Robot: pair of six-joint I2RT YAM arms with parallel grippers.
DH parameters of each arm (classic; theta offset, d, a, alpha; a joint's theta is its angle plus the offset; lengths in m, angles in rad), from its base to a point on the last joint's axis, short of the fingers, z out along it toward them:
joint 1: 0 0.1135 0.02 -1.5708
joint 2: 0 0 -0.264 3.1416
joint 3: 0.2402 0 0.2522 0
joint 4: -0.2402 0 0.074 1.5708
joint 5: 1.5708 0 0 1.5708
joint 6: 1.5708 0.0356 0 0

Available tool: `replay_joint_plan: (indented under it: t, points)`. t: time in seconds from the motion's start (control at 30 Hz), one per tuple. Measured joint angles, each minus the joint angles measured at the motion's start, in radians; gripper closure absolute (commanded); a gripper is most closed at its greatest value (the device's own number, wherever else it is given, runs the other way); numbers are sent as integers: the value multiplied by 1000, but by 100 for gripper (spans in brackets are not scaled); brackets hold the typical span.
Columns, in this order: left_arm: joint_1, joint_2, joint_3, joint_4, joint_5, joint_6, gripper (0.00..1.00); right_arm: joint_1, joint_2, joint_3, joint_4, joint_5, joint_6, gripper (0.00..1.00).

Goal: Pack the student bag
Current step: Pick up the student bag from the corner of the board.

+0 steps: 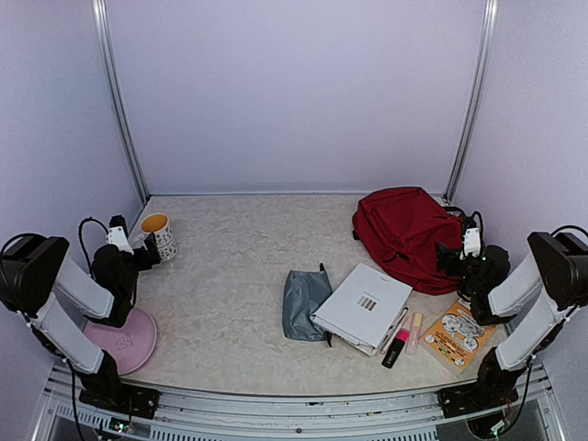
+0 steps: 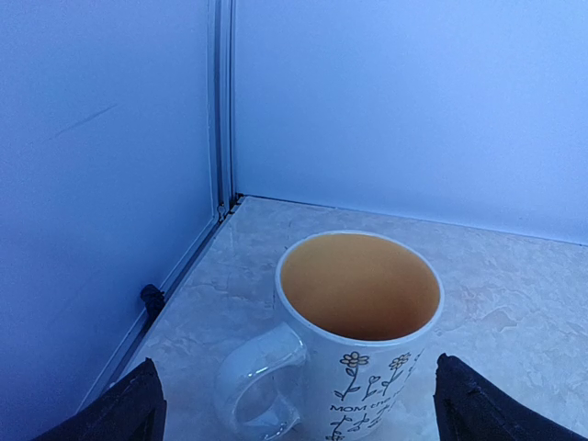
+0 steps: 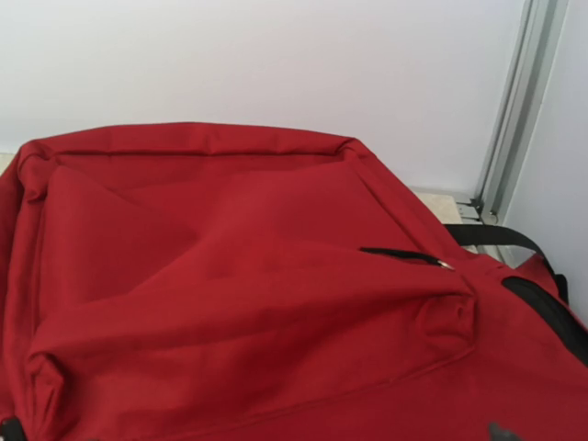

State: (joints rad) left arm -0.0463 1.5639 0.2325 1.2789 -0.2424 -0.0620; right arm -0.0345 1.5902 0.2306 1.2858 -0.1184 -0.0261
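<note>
The student bag (image 1: 404, 234), dark red, lies slumped at the back right of the table. It fills the right wrist view (image 3: 230, 285), where a black zipper pull (image 3: 404, 254) and a black strap (image 3: 491, 237) show. My right gripper (image 1: 453, 259) hovers at the bag's near right edge; it is open, only its dark fingertips (image 3: 501, 430) peek in at the bottom corners, and it holds nothing. My left gripper (image 1: 144, 255) is open at the far left, its fingers (image 2: 129, 413) standing either side of a flowered mug (image 2: 354, 322) without touching it.
A grey-blue zip pouch (image 1: 303, 303), a white book (image 1: 363, 308), a pink highlighter (image 1: 397, 344), a peach marker (image 1: 415, 333) and an orange booklet (image 1: 459, 335) lie in front of the bag. A pink plate (image 1: 124, 340) sits by the left arm. Walls enclose three sides.
</note>
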Motion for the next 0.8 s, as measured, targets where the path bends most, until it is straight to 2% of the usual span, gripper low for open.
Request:
replay_joint_plan:
  t: [0.23,0.3,0.4,0.57,0.67,0.8]
  points:
    - [6,-6,0,-6,10,0,1,0,0,0,0,3,0,0]
    - [-5,-49,1,-50,-25,-1,1,0,-19,3,-31,21,5,0]
    - [-32,-183,14,-139,-123,-8,1,0,-152,62,-224,108,41,1]
    - [-141,-477,72,-299,-253,-17,1,-15,-342,348,-689,298,175,0]
    - [-241,-596,182,-451,-276,-21,1,-56,-373,433,-915,367,266,0]
    - [-392,-619,396,-681,-259,-6,1,-142,-369,412,-1166,370,378,0]
